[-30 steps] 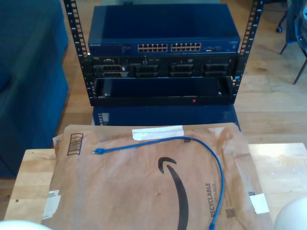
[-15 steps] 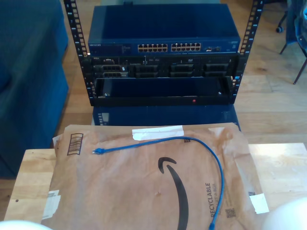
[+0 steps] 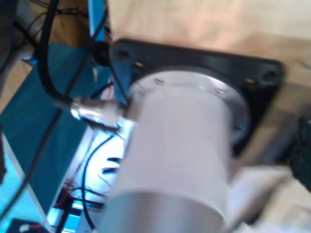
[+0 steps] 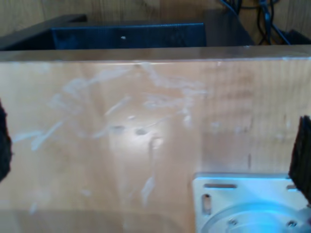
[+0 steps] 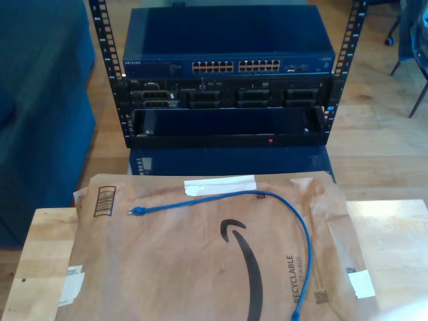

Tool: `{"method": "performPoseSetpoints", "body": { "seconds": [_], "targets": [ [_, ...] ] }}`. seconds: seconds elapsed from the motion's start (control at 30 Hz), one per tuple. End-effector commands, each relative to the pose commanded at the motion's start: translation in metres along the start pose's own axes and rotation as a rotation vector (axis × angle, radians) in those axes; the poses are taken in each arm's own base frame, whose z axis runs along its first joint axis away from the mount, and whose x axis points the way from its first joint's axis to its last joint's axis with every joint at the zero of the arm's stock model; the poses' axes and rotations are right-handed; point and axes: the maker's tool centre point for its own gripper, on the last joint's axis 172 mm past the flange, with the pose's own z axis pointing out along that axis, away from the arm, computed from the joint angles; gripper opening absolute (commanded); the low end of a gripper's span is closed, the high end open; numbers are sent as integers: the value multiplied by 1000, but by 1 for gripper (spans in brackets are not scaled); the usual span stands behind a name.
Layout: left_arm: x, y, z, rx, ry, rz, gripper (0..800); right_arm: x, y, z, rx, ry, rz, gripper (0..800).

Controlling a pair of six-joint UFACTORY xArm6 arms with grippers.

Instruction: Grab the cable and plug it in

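While a pale arm bulk has slipped out of the exterior view's lower right corner, the cable (image 5: pixel 138 210) lies untouched on the brown paper mailer (image 5: pixel 167 267) (grasp not begun). Both grippers' jaws are open.

The cable (image 5: pixel 138 210) lies curved on a brown paper mailer (image 5: pixel 167 267) before the network switch (image 5: pixel 227 65).

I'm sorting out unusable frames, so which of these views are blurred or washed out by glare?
The first wrist view is smeared, the arm base soft-edged. The second wrist view is hazy, with glare patches on the table. The exterior view is sharpest: the blue cable on the paper mailer reads clearly, as does its switch.
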Motion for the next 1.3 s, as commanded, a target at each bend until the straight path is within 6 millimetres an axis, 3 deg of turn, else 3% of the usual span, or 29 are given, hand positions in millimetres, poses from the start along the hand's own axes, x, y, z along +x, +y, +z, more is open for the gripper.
{"method": "performPoseSetpoints", "body": {
  "seconds": [0.2, 0.43, 0.6, 0.77, 0.97, 1.07, 1.23, 1.3],
  "targets": [
    [-3, 40, -32, 61, 81, -37, 800, -21, -47, -10, -51, -55, 62, 796],
    [-12, 89, -48, 104, 127, -73, 800, -50, -104, -32, -73, -50, 111, 796],
    [-27, 122, -55, 74, 126, -56, 800, -84, -142, -31, -123, -69, 112, 796],
    [-44, 146, -57, 85, 151, -70, 800, -131, -181, -28, -181, -70, 99, 796],
    [-66, 170, -56, 103, 206, -107, 800, -208, -214, -25, -202, -46, 45, 796],
    [-78, 181, -52, 111, 233, -132, 800, -259, -220, -20, -216, -36, -1, 796],
    [-101, 196, -40, 135, 273, -160, 800, -361, -223, -9, -198, -20, -94, 796],
    [-101, 200, -36, 138, 277, -184, 800, -397, -226, -2, -191, -18, -116, 796]
  ]
}}
